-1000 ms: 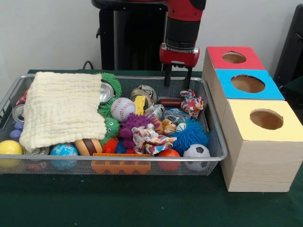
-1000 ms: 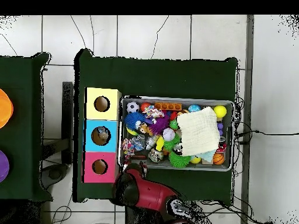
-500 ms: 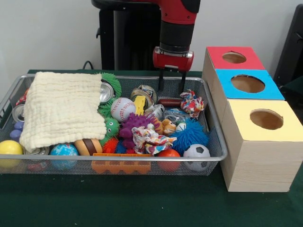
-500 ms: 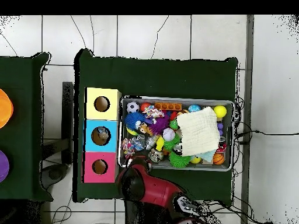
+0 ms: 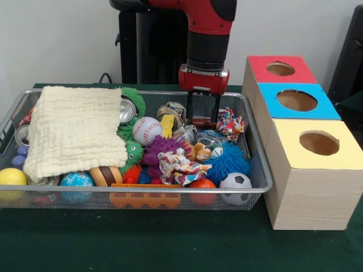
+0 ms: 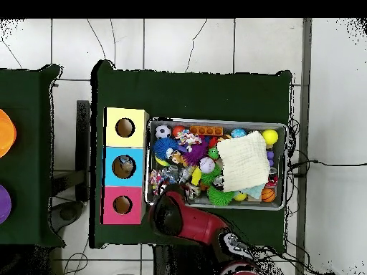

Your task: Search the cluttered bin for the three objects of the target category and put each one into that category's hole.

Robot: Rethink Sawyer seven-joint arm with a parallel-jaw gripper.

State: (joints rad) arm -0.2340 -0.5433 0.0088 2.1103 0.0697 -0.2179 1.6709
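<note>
My gripper is open and hangs low over the far right part of the wire bin. Its two black fingers straddle a brown sausage-shaped toy, which lies between them. A colourful knotted rope toy sits just right of the gripper. To the right of the bin stand the red box, the blue box and the yellow box, each with a round hole on top. In the overhead view the red arm covers the bin's corner and hides the gripper.
A cream cloth covers the bin's left half. A baseball, a purple spiky ball, a blue spiky ball, a soccer ball and a second rope toy crowd the rest.
The gripper has moved slightly left and toward the bin's near side, and its fingers now stand on either side of the brown sausage toy.
</note>
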